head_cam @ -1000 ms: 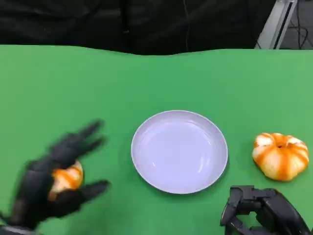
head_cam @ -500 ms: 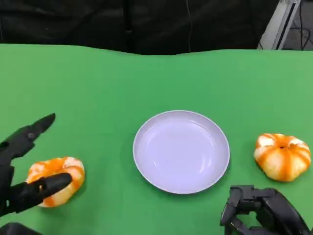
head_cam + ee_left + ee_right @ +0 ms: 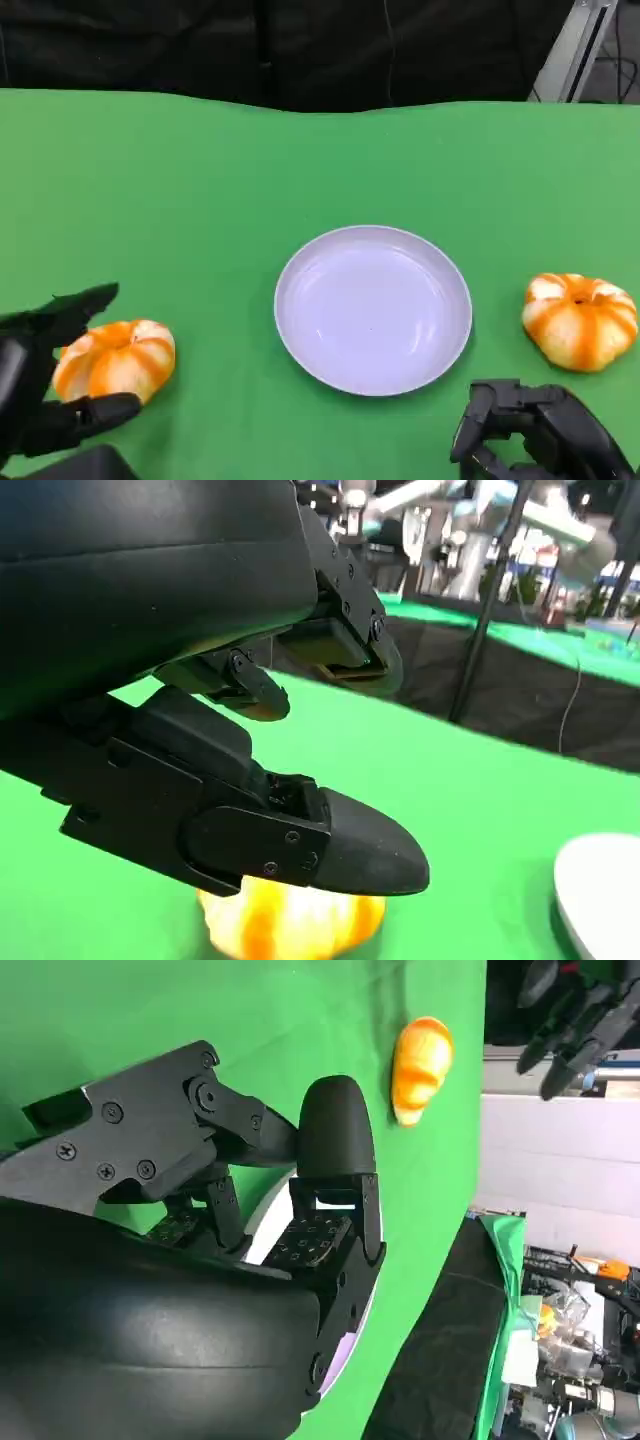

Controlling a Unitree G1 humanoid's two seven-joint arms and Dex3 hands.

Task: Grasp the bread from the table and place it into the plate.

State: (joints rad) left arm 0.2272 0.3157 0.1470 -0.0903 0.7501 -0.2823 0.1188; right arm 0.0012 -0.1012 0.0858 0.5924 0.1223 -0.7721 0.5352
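Note:
An orange-and-white striped bread (image 3: 113, 360) lies on the green table at the near left. My left hand (image 3: 38, 390) sits just to the left of it, fingers (image 3: 70, 306) spread on both sides of the bread without gripping it. In the left wrist view the same bread (image 3: 290, 922) shows beneath the spread fingers (image 3: 330, 845). The empty white plate (image 3: 372, 308) stands in the middle. My right hand (image 3: 530, 435) rests near the front right with fingers curled in on nothing. The right wrist view shows those curled fingers (image 3: 335, 1150) and the far bread (image 3: 420, 1068).
A second striped bread (image 3: 580, 318) lies to the right of the plate, just beyond my right hand. The green table (image 3: 300, 170) stretches back to a dark backdrop. A metal stand (image 3: 570, 50) rises at the far right corner.
My left hand has drawn back from over the left bread toward the left. The bread, half covered a second ago, now lies mostly in sight. The right hand has not moved.

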